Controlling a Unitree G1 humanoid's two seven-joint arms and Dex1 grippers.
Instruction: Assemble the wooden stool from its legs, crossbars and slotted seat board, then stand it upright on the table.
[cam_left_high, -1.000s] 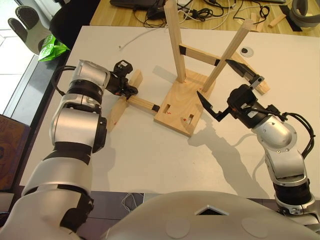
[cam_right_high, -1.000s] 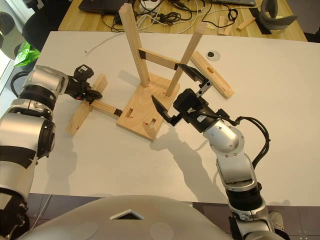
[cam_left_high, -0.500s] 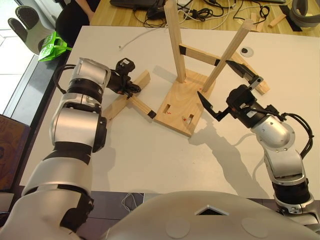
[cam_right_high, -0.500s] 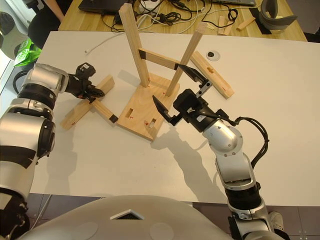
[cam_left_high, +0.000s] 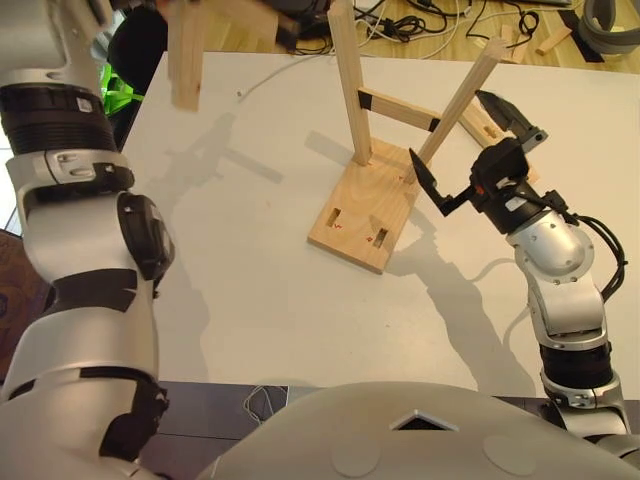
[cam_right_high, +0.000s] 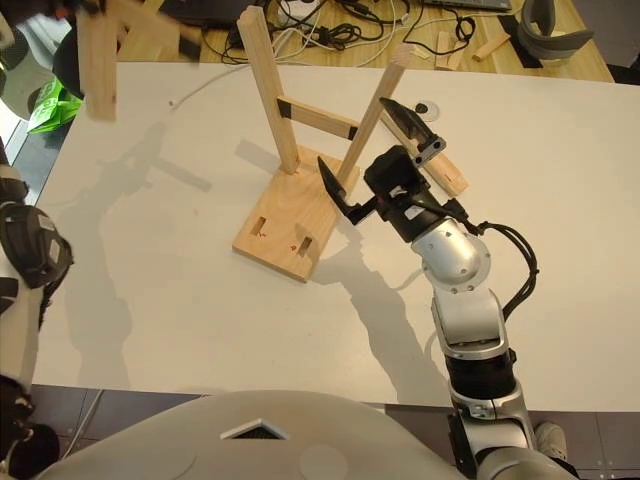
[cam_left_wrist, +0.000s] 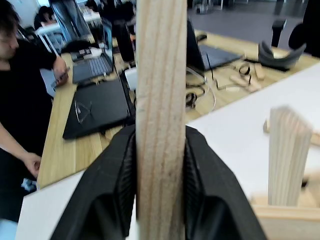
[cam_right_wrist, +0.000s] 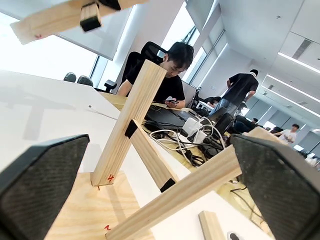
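Wooden leg (cam_left_wrist: 160, 90) clamped between left gripper (cam_left_wrist: 160, 170) jaws, aloft

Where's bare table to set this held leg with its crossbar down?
For the leg with its crossbar, the widest bare table lies left of the seat board, out to the left edge; the front strip toward the robot is free too. Crowded: around the standing legs, the right gripper and the loose leg behind it.

Head stereo pair is looking down over the white table (cam_left_high: 250, 300), both eyes catching the same seat board (cam_left_high: 365, 215) and upright legs (cam_left_high: 350, 85). Left wrist cam is sitting right up against a wooden leg (cam_left_wrist: 160, 125), facing the neighbouring desk (cam_left_wrist: 60, 165). Right wrist cam is peering from low and close across that board, sharing those legs with the head views.
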